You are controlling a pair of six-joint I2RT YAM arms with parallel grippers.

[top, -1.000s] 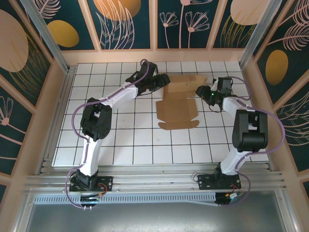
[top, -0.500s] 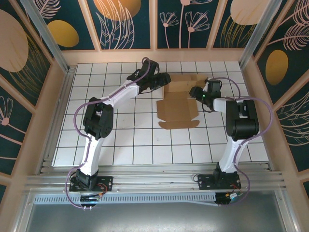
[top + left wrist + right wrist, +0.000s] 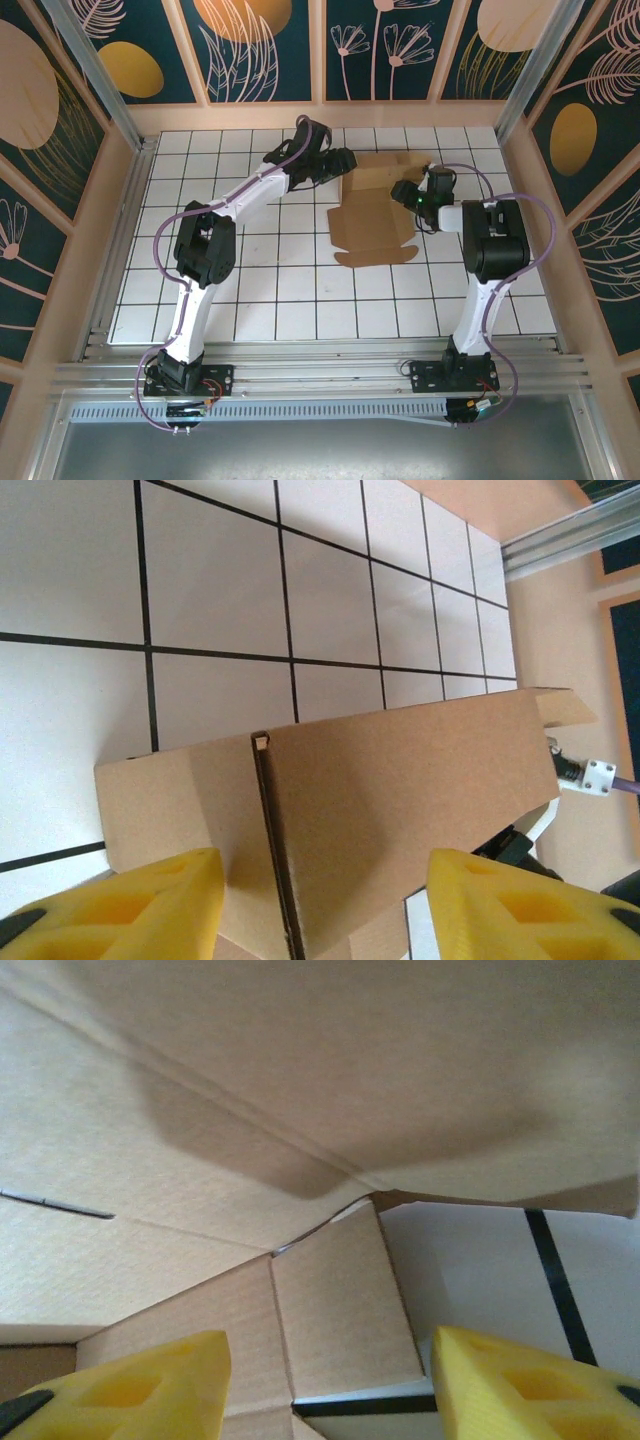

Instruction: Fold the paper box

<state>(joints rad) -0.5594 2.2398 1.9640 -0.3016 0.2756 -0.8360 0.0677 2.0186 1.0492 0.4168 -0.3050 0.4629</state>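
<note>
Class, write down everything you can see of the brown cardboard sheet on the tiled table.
The paper box is plain brown cardboard, unmarked, die-cut with creases, flaps and a curved near tab. It lies mostly flat on the white grid table, its far panel raised, between the open left gripper and open right gripper.

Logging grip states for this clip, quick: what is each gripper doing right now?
Left gripper: jaws open, facing a panel of the paper box, nothing gripped.
Right gripper: jaws open, cardboard just ahead, nothing gripped.
</note>
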